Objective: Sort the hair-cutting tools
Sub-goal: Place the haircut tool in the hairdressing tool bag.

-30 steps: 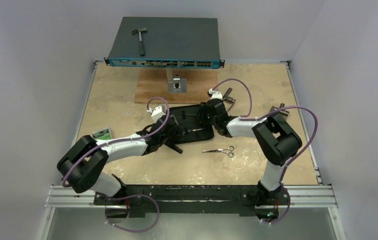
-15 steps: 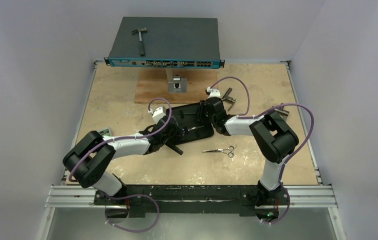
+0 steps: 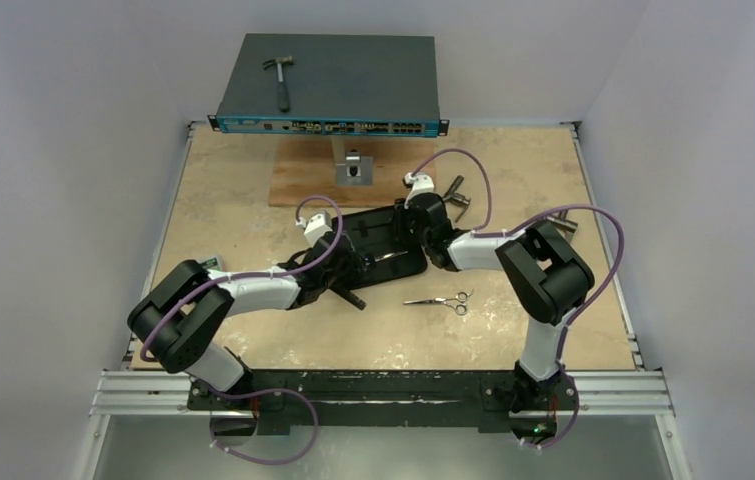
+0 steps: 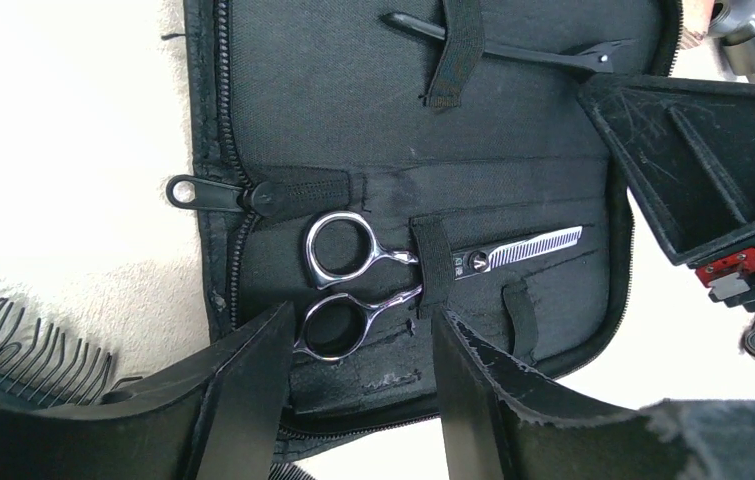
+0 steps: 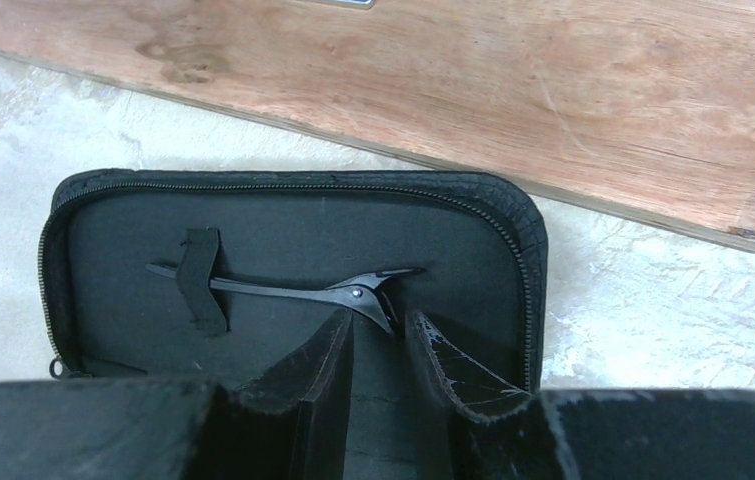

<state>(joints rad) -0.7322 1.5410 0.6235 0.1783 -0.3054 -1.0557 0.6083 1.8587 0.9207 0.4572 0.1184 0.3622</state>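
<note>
Seating the tools in the open black case [image 4: 353, 120], both hands released and holding nothing.

Your left hand [image 4: 360, 322] straddles the lower finger ring of the strapped scissors [image 4: 393, 265], which lie just ahead of its tips with the blades pointing off to its right. If they need seating deeper, push along the blade line so the elastic loop doesn't roll. Your right hand [image 5: 379, 322] sits just behind the hinge end of the hair clip [image 5: 283, 288], which is threaded under a strap ahead and to its left (nudge it, don't pinch the fabric). The two hands are close over the case, so move one at a time. The comb [image 4: 13, 345] lies on the counter to the left hand's left, and the loose scissors [image 3: 441, 300] on the counter behind the right hand. The T-handled tools [image 3: 456, 192] aren't yours to sort.
</note>
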